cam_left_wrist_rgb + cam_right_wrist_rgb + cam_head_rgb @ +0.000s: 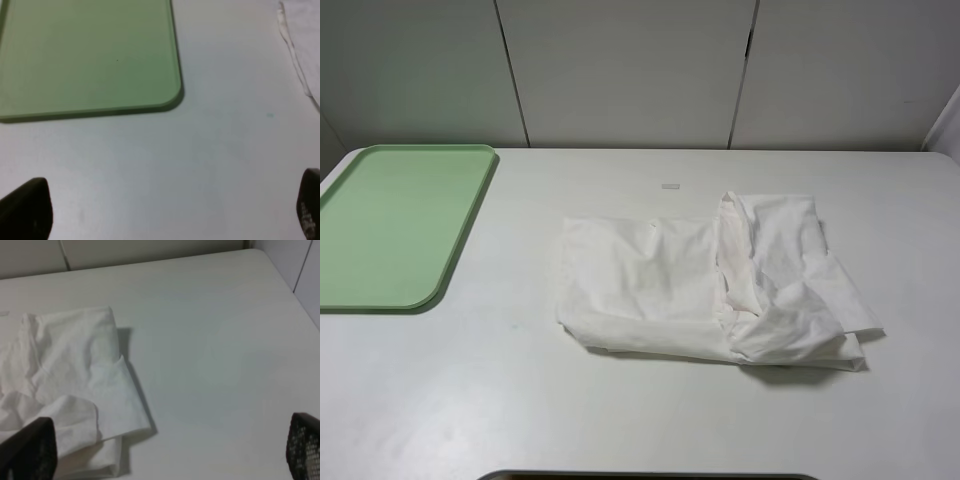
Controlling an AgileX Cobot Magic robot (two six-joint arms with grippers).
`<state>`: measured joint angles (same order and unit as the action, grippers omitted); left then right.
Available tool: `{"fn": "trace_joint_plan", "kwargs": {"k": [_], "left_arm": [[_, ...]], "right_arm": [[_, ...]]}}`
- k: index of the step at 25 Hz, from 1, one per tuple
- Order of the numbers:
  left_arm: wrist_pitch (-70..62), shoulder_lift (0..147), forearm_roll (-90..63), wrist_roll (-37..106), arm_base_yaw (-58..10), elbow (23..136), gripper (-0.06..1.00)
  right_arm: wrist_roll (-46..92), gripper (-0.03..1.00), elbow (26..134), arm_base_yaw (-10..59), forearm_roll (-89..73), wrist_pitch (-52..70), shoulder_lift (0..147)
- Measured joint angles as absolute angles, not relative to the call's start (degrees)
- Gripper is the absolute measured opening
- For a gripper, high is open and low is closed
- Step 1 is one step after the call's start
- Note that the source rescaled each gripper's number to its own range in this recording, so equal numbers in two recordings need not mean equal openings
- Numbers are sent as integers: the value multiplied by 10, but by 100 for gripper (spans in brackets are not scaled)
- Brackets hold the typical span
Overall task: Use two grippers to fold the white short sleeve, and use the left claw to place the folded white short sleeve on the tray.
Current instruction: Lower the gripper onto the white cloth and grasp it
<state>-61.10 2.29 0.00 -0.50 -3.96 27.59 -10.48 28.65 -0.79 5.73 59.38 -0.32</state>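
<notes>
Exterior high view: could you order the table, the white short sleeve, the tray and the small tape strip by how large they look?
Largest to smallest:
1. table
2. white short sleeve
3. tray, slightly cut off by the picture's left edge, yet clearly smaller than the shirt
4. tape strip
</notes>
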Motion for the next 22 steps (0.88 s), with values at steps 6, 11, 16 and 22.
{"fn": "trace_joint_plan", "kwargs": {"k": [6, 11, 16, 22], "left_arm": [[-611, 23, 0, -5, -40, 276, 97], [-611, 23, 0, -5, -40, 276, 97], [-611, 23, 0, -5, -40, 276, 97], [-611, 23, 0, -5, -40, 276, 97]], "right_arm": [[-105, 100, 287, -8, 57, 594, -3], [-105, 100, 287, -8, 57, 594, -3], [-105, 100, 286, -8, 57, 594, -3], [-105, 100, 286, -8, 57, 594, -3]]}}
